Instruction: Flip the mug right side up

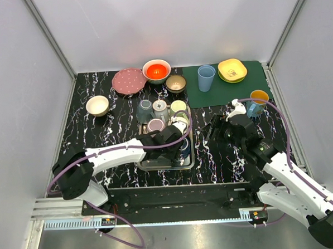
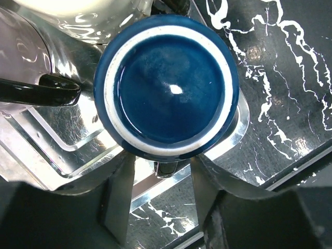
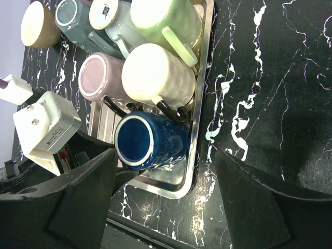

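Observation:
A dark blue mug (image 2: pixel 166 85) stands upside down in the near right corner of a metal tray (image 2: pixel 62 145), its base with a white ring facing up. My left gripper (image 2: pixel 162 179) is open just above and beside it. Its fingers (image 2: pixel 120 197) straddle the mug's dark handle (image 2: pixel 167 167) without touching it. In the top view the left gripper (image 1: pixel 176 139) covers most of the mug. The right wrist view shows the blue mug (image 3: pixel 150 140) in the tray corner. My right gripper (image 1: pixel 214 130) is open and empty over the table, right of the tray.
Other upside-down mugs crowd the tray (image 1: pixel 157 164): grey-blue (image 1: pixel 144 110), white (image 1: pixel 160 108), green (image 1: pixel 178 107), pink (image 1: pixel 155 125), cream (image 3: pixel 155 75). Behind stand a pink plate (image 1: pixel 129 81), red bowl (image 1: pixel 156 71), brown bowl (image 1: pixel 176 83), cream bowl (image 1: pixel 97 105), green mat (image 1: pixel 232 93), orange mug (image 1: pixel 258 102).

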